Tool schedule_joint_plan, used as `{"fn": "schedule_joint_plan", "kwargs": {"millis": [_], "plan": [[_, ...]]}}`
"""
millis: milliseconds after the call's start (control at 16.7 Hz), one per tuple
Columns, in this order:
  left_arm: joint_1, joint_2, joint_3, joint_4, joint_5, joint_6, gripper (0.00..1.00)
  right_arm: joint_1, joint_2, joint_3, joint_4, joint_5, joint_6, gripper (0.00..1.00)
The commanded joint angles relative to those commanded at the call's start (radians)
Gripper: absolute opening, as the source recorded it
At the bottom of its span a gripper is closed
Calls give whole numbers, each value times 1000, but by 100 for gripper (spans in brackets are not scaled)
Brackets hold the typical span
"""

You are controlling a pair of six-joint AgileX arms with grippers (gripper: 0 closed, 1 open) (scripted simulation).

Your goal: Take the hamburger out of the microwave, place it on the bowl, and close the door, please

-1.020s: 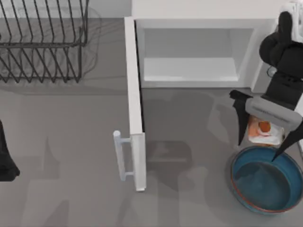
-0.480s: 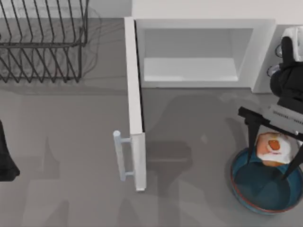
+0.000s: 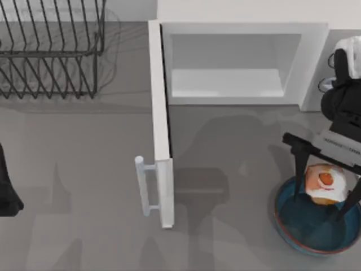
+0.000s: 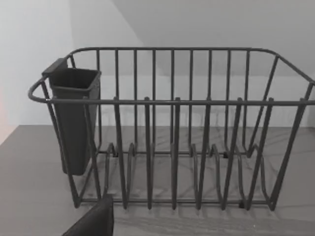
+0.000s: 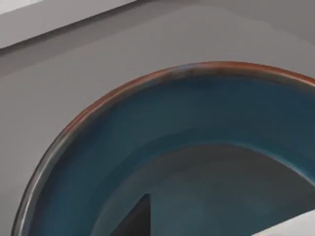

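Both fingers of the right claw (image 3: 326, 189) grip the hamburger (image 3: 325, 183) over the bowl (image 3: 290, 231).

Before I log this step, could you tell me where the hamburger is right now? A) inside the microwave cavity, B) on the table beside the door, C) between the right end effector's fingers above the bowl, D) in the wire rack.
C: the hamburger sits between the right end effector's fingers, over the bowl's upper part.
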Motion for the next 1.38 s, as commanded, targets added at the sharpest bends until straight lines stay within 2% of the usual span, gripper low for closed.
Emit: {"fn": "schedule_joint_plan", "kwargs": {"millis": [420, 720, 1380], "plan": [[0, 0, 0, 0, 0, 0, 100, 35, -39, -152, 98, -35, 25, 0], [0, 0, 0, 0, 0, 0, 100, 39, -32, -168, 115, -36, 28, 0], [0, 0, 0, 0, 0, 0, 100, 39, -32, -168, 115, -36, 28, 83]]}}
